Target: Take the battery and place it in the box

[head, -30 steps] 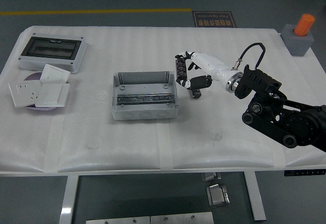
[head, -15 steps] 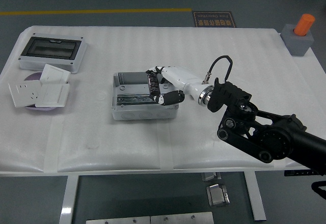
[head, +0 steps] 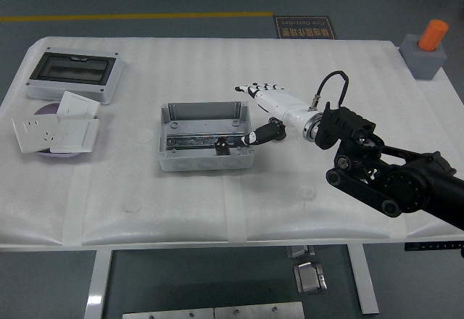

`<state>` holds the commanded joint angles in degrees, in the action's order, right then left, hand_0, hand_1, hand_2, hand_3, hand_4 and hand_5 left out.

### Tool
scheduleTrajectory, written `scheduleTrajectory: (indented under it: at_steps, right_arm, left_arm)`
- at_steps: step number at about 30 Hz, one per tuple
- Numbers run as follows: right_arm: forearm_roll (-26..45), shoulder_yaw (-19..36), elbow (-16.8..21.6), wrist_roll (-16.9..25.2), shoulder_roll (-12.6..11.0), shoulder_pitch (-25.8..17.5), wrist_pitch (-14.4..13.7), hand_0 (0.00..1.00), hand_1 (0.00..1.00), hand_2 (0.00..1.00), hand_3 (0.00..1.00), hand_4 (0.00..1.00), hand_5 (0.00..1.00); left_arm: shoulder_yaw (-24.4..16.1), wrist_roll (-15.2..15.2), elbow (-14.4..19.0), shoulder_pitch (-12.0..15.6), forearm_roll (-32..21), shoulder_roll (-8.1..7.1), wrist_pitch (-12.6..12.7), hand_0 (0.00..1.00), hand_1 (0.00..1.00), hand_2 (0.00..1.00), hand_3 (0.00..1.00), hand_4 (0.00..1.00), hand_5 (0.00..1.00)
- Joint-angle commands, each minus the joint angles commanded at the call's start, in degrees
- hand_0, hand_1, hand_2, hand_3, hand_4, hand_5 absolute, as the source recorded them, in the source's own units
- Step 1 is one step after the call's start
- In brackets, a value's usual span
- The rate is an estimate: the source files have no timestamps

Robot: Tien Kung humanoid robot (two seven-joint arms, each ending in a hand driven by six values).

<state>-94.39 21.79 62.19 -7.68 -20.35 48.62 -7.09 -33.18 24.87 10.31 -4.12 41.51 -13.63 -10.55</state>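
Observation:
The open grey box (head: 206,162) stands in the middle of the table. A small dark battery (head: 220,143) lies inside it, near the right end of its floor. My right hand (head: 250,114), white with black fingertips, is just past the box's right wall. Its fingers (head: 255,89) are spread and hold nothing, and its thumb (head: 255,137) points at the box's right rim. The black right arm (head: 384,174) comes in from the right edge. My left arm is not in view.
A grey enclosure with a dark window (head: 72,75) sits at the back left. White socket plates (head: 56,129) lie on a purple disc in front of it. A grey block with an orange cylinder (head: 426,47) stands at the back right corner.
My right hand carried the battery left over the box, let it go inside, and has drawn back to the right with its fingers spread.

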Motion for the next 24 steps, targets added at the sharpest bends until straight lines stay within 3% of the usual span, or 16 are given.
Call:
scheduleTrajectory:
  at_steps: [6,14,16,17,22,23,24]
  right_arm:
    - [3.2,-6.7,-5.7,0.9,-0.9,3.6,-0.1,0.998,0.998,0.998,0.998,0.998,0.534]
    - [6.2,-14.9,-10.8,1.9,0.7,6.7,-0.5,0.998,0.972,0.968,0.998,0.998,0.535]
    - [6.8,-16.0,-11.7,2.1,1.2,7.1,-0.6,0.998,0.972,0.968,0.998,0.998,0.535]
    - [7.0,-16.5,-12.2,2.2,1.4,7.2,-0.7,0.998,0.895,0.892,0.998,0.998,0.497]
    - [7.8,-17.9,-13.8,2.7,2.0,7.7,-1.0,0.998,0.895,0.892,0.998,0.998,0.497]
    - [7.9,-18.2,-14.0,2.8,2.0,7.7,-1.1,0.998,0.817,0.833,0.937,0.881,0.431]
    - [8.1,-18.4,-14.2,2.8,2.1,7.8,-1.2,0.998,0.817,0.833,0.937,0.881,0.431]
  left_arm:
    - [0.2,-0.1,0.0,-0.2,-0.2,0.0,0.1,0.581,0.649,0.47,0.536,0.555,0.402]
    - [0.4,-0.2,0.0,-0.5,-0.3,-0.1,0.2,0.581,0.648,0.47,0.538,0.558,0.407]
    - [0.5,-0.2,0.0,-0.5,-0.3,-0.1,0.2,0.581,0.648,0.47,0.538,0.558,0.407]
    - [0.6,-0.2,0.0,-0.5,-0.4,-0.12,0.2,0.582,0.648,0.47,0.539,0.554,0.405]
    - [1.1,-0.3,0.0,-0.6,-0.8,-0.22,0.2,0.582,0.648,0.47,0.539,0.554,0.405]
    - [1.2,-0.3,0.0,-0.6,-0.8,-0.23,0.2,0.581,0.649,0.467,0.537,0.533,0.382]
    - [1.2,-0.3,0.0,-0.7,-0.8,-0.25,0.2,0.581,0.649,0.467,0.537,0.533,0.382]
